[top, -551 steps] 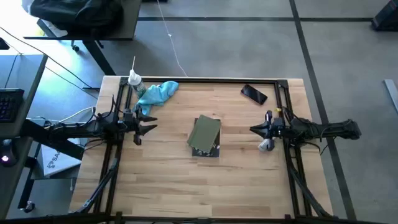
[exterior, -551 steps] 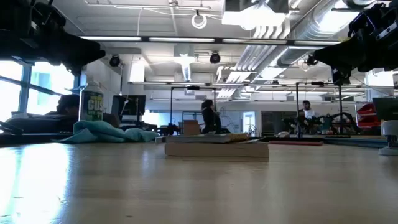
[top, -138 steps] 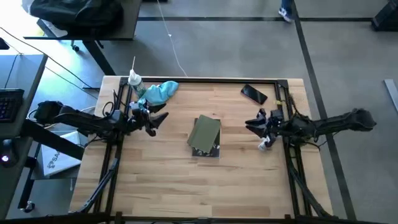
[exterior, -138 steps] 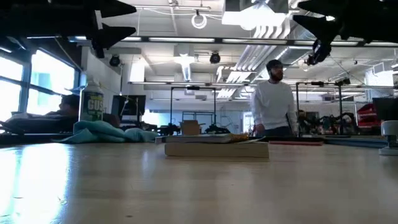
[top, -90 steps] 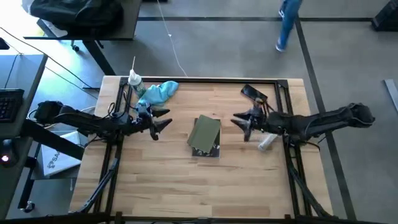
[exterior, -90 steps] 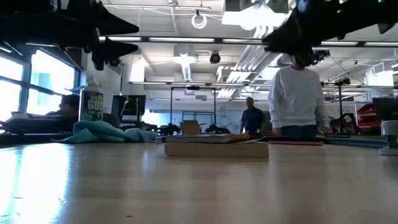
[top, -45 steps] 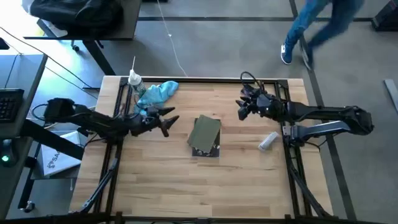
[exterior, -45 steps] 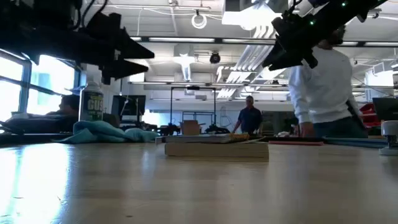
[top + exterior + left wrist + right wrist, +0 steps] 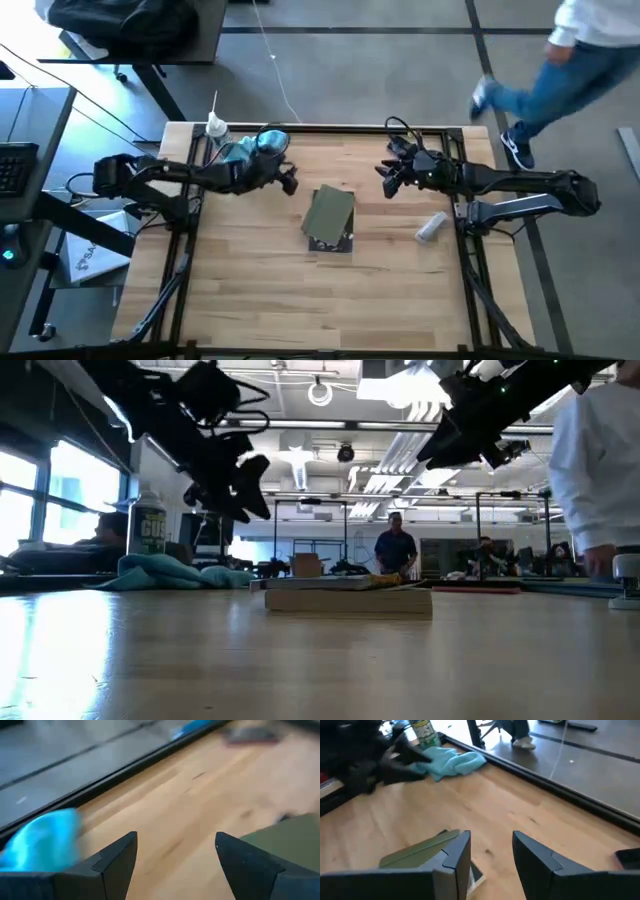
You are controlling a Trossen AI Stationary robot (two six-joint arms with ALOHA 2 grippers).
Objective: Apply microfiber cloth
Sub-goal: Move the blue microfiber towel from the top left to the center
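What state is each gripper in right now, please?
Left gripper: open, empty, raised beside the microfiber cloth.
Right gripper: open, empty, above the table right of the olive pouch.

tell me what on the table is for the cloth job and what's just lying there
For the job:
- cloth, far left corner
- left gripper, open, beside the cloth

Lying about:
- spray bottle
- green pouch
- phone
- white cylinder
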